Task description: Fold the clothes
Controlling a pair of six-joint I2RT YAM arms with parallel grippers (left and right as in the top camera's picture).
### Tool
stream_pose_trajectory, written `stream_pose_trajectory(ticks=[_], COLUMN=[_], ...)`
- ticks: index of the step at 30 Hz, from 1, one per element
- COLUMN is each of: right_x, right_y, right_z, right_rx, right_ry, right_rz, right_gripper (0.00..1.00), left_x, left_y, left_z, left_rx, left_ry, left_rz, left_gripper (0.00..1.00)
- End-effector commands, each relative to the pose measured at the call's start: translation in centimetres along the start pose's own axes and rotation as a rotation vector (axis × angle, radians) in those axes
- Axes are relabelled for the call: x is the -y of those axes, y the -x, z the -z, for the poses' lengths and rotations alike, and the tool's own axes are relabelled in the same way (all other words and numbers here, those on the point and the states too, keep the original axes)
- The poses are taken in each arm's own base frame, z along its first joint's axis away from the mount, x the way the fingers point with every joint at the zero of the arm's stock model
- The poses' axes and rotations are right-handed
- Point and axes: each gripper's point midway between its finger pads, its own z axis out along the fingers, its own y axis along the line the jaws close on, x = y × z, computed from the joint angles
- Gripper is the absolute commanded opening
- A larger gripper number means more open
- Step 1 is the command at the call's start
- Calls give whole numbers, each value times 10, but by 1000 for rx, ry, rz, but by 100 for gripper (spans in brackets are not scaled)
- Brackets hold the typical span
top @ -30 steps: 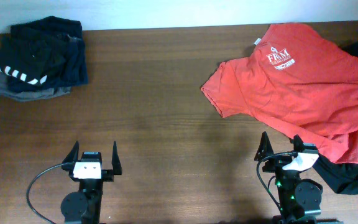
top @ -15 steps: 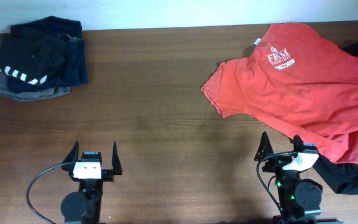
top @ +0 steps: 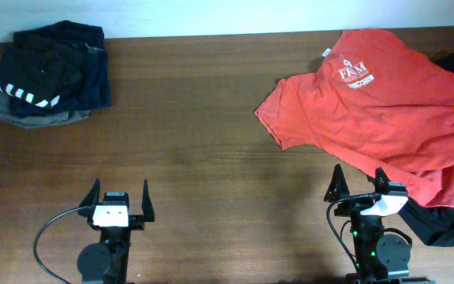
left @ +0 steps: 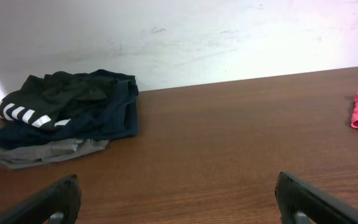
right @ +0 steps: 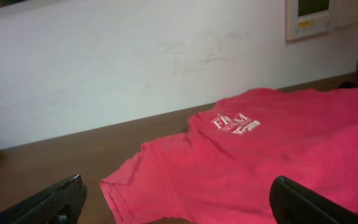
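Overhead: the T-shirt point(top: 377, 102) lies rumpled and unfolded at the worktop's point(top: 195, 118) far right, partly over a black garment point(top: 446, 229). My left pincer point(top: 120, 189) and right pincer point(top: 359, 177) stand apart, empty. Left wrist: only a sleeve edge shows. Right wrist: logo up, no fold made; all folding is left to do.

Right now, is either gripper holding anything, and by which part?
Nothing is held: the left gripper and right gripper are both open and empty, the orange-red T-shirt lying ungripped.
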Motion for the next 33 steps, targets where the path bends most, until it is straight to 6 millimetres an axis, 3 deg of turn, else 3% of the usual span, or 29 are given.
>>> stream_pose_trajectory(ticks=[1, 5, 9, 14, 18, 20, 25, 29, 33], right_x=[1, -3, -4, 28, 39, 38, 38, 64, 83], right_y=[9, 25, 57, 77, 61, 47, 29, 4, -24], right_z=[1, 4, 9, 15, 8, -16, -63, -82, -87], right_rx=[32, 62, 90, -64, -293, -452, -652, -826, -969], right_ry=[-11, -7, -38, -264, -329, -301, -187, -210, -247], right_rz=[10, 96, 213, 287, 341, 345, 234, 144, 73], right_gripper=[99, 99, 99, 99, 99, 99, 99, 98, 98], left_x=[1, 1, 1, 1, 1, 1, 1, 1, 1], left_y=[-1, -1, -1, -1, -1, -1, -1, -1, -1], left_z=[0, 0, 0, 0, 0, 0, 0, 0, 0], left_rx=[0, 0, 0, 0, 0, 0, 0, 0, 0], left_ry=[-7, -7, -7, -7, -7, -7, -7, -7, -7], left_rz=[-1, -1, -1, -1, -1, -1, -1, -1, -1], left_gripper=[100, 99, 99, 99, 99, 100, 99, 99, 99])
